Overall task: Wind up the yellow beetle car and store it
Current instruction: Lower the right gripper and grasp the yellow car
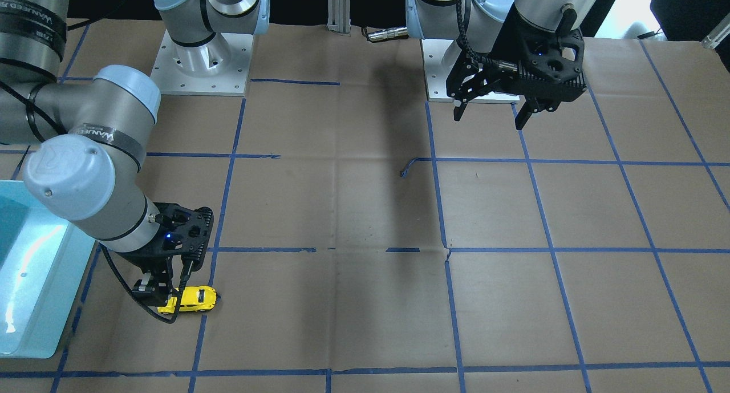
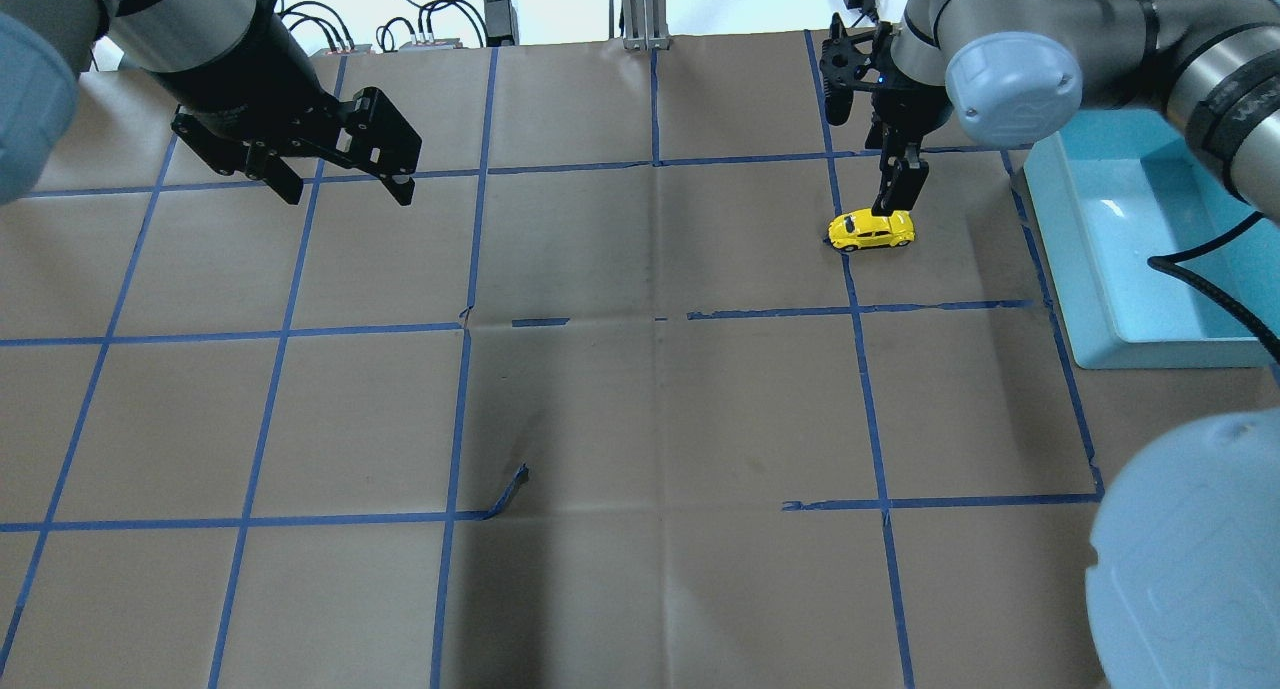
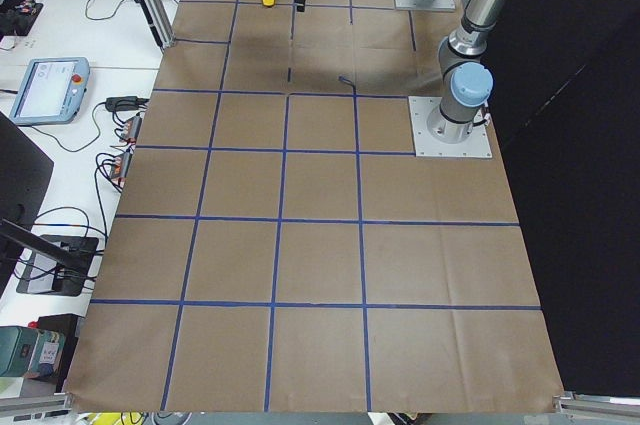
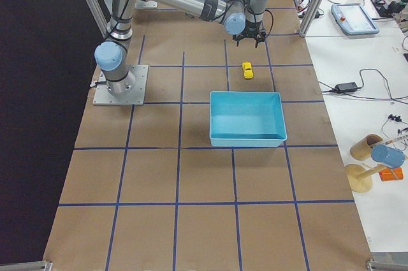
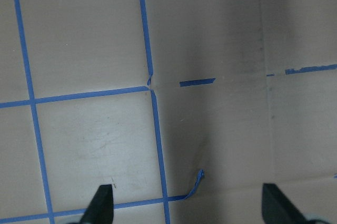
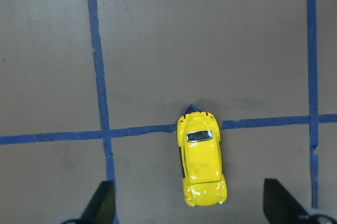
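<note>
Yellow beetle car (image 6: pixel 201 163) sits on bench near teal bin (image 2: pixel 1150 249), not in it. Right end effector (image 6: pixel 189 208) is spread open above car, gripping nothing; left end effector (image 2: pixel 345 191) is also spread, far from bin. Risk: car looks off-centre btwn fingers, so closing could roll it away. Only right wrist view shows that offset; overhead shows 1 finger edge-on.

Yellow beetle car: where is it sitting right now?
The yellow beetle car stands at upper right in the overhead view, on a blue tape line, beneath the open right pincer, left of the teal bin.
</note>
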